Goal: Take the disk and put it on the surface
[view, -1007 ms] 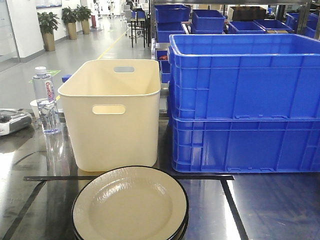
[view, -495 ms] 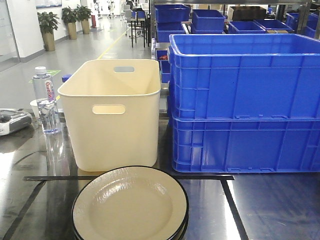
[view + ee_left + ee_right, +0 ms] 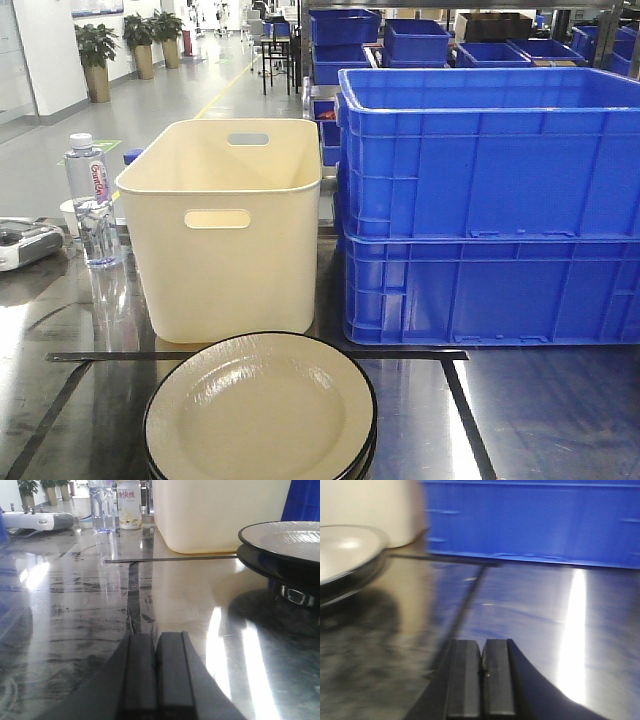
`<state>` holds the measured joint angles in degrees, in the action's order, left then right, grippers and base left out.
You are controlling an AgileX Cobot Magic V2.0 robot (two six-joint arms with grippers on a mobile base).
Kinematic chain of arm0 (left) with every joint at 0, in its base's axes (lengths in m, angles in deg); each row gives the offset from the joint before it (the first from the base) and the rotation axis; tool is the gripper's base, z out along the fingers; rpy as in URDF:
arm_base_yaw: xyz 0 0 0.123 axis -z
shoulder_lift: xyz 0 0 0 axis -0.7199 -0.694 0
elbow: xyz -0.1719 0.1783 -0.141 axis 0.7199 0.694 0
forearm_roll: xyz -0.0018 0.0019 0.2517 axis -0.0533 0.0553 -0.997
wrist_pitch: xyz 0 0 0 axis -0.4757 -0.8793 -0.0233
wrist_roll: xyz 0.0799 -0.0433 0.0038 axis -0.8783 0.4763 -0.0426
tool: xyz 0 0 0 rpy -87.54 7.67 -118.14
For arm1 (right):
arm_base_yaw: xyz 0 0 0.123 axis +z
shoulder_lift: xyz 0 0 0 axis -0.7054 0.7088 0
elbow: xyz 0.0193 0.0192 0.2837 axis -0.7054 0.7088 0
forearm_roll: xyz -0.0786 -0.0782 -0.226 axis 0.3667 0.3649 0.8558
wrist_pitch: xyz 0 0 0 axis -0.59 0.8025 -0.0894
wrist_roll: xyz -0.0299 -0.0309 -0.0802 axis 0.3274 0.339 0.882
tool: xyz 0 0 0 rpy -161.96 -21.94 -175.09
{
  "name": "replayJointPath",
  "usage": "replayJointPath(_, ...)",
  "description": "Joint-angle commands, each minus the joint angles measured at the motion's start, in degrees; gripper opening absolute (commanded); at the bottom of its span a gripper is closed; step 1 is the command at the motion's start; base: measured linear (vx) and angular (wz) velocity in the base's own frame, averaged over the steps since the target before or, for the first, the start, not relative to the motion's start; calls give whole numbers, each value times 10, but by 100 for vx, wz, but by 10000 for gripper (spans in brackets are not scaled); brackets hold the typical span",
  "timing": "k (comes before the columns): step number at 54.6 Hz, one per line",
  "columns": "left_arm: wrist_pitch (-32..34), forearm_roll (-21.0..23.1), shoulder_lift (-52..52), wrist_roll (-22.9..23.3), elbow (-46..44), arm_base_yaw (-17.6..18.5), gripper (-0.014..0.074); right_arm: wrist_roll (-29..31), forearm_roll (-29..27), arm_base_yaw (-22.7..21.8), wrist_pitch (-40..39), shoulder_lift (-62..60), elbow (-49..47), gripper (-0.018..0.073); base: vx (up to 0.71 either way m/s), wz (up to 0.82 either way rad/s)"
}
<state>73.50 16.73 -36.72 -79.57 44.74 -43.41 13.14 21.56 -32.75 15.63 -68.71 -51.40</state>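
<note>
A stack of cream disks with black rims point(image 3: 260, 410) sits at the near middle of the shiny steel surface point(image 3: 540, 410), inside black tape lines point(image 3: 250, 355). In the left wrist view the stack point(image 3: 282, 545) stands at the right, ahead of my left gripper point(image 3: 156, 640), which is shut and empty, low over the steel. In the right wrist view the stack point(image 3: 342, 560) lies at the left, well apart from my right gripper point(image 3: 482, 647), also shut with nothing in it. Neither gripper shows in the front view.
A cream plastic bin point(image 3: 225, 225) stands right behind the disks. Two stacked blue crates point(image 3: 490, 200) stand to its right. A water bottle point(image 3: 92, 200), a cup and a grey device point(image 3: 25, 243) sit at the left. A milk bottle point(image 3: 129, 505) shows in the left wrist view.
</note>
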Motion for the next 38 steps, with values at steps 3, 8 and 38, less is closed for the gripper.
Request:
replayJointPath(3, 45, -1, 9, 4, 14, 3, 1, -1, 11, -91, -92, -62, 55, -12, 0, 0)
replayJointPath(8, 45, -1, 9, 4, 14, 3, 1, 3, 11, -132, -122, -118, 112, -12, 0, 0)
replayJointPath(38, 45, -1, 9, 4, 14, 3, 1, 9, 14, -118, -98, -203, 144, -12, 0, 0)
